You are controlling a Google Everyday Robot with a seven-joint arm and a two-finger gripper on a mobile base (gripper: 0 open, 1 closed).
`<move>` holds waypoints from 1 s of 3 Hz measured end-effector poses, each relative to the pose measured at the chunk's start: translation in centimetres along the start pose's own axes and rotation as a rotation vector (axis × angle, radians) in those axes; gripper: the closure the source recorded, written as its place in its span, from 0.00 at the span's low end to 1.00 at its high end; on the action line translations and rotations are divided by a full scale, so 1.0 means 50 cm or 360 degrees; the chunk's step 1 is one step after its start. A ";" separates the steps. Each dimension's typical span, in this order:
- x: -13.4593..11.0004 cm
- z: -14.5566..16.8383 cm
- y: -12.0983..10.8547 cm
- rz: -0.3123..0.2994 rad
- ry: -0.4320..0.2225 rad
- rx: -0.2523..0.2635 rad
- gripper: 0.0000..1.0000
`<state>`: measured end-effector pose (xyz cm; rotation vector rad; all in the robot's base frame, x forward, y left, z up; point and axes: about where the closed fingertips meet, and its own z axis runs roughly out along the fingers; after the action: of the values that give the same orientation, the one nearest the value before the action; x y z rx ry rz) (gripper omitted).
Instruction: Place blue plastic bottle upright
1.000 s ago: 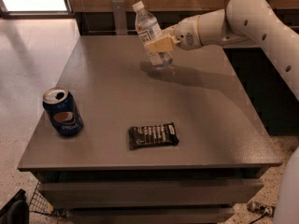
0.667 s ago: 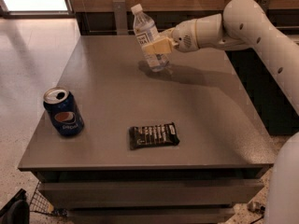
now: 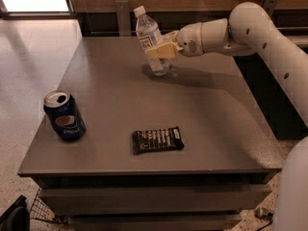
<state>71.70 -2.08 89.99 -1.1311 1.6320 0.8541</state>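
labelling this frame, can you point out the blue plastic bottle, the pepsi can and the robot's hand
blue plastic bottle (image 3: 146, 36), camera view, on its pale label
Pepsi can (image 3: 66, 124), camera view, on its logo
hand (image 3: 155, 52), camera view, between its fingertips, closed on the bottle at the table's (image 3: 216, 129) far side

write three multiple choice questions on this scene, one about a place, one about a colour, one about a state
1. Where does the Pepsi can stand on the table?
A. far right corner
B. near the left edge
C. dead centre

2. What colour is the cap of the blue plastic bottle?
A. white
B. red
C. black

3. How is the blue plastic bottle placed?
A. lying flat on the table
B. standing free and upright
C. tilted, held in the gripper

Answers:
1 B: the can sits by the left edge, toward the front.
2 A: the cap shows white.
3 C: the gripper, over the table's far side, is shut on the bottle's middle, and the bottle leans left.
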 end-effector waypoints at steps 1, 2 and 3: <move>0.024 -0.005 -0.002 -0.0023 -0.0049 -0.0011 1.00; 0.040 -0.013 -0.004 -0.0023 -0.0087 -0.0012 1.00; 0.055 -0.027 -0.011 0.0008 -0.0118 0.0008 1.00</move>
<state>71.43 -4.26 87.80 -1.0799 1.5763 0.8848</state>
